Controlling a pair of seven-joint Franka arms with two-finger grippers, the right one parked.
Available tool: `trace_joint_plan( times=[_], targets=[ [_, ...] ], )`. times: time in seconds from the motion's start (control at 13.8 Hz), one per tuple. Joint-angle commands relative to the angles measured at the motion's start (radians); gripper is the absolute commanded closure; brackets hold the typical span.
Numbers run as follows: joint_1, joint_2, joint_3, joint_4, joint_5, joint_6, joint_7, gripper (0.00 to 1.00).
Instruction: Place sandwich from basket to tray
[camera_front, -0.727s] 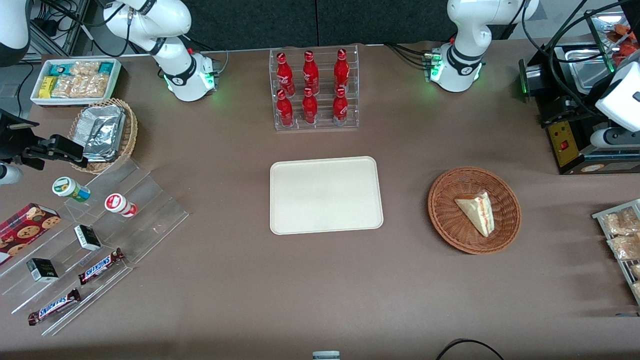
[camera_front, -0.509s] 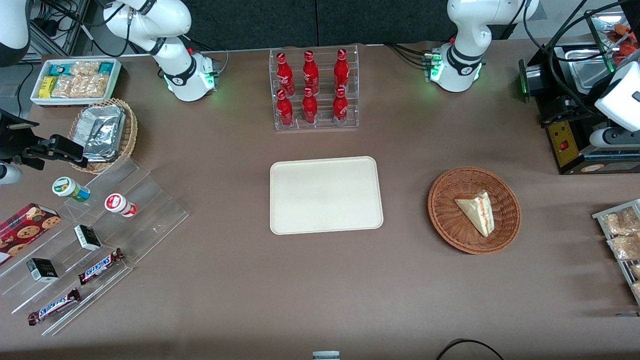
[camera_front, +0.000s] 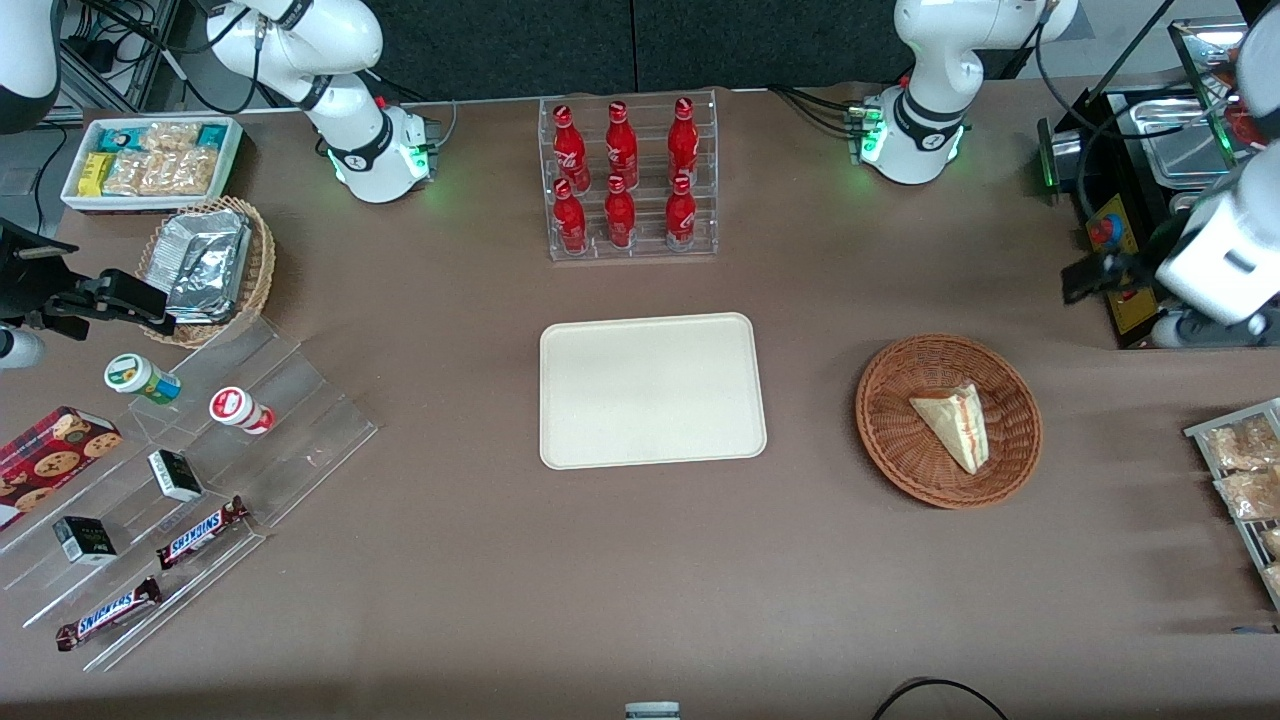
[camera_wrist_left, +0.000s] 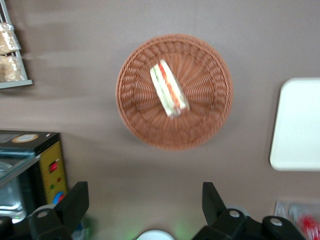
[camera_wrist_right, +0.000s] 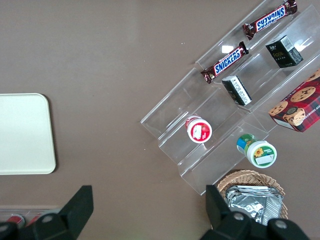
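The pale triangular bread sandwich (camera_front: 953, 424) lay in the round reddish-brown wicker basket (camera_front: 890, 440), its tip pointing to the front; the left gripper (camera_wrist_left: 145, 202) hovered open.

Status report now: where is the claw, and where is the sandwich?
Claw open, high, off the round reddish-brown wicker basket. Triangular white-bread sandwich lies in it. Cream rectangular tray bare; nothing between.

Woven wicker basket (camera_front: 900, 460), rough and ribbed. Smooth matt plastic tray (camera_front: 652, 390) on matt brown tabletop (camera_front: 600, 580). Black matt end effector (camera_wrist_left: 142, 210), fingers apart, above tabletop near basket.
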Motion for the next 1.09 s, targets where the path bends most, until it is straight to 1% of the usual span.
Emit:
trace_joint_plan(
  times=[0.0, 0.29, 0.44, 0.73, 1.02],
  targets=[
    [0.003, -0.025, -0.003, -0.171, 0.006, 0.192, -0.147, 0.0],
    [-0.001, -0.016, -0.008, -0.415, 0.004, 0.548, -0.451, 0.0],
    [-0.008, 0.002, -0.011, -0.482, 0.004, 0.667, -0.555, 0.0],
    [-0.008, 0.051, -0.017, -0.601, 0.006, 0.886, -0.594, 0.0],
    [-0.012, 0.125, -0.022, -0.609, 0.006, 0.968, -0.594, 0.0]
  ],
)
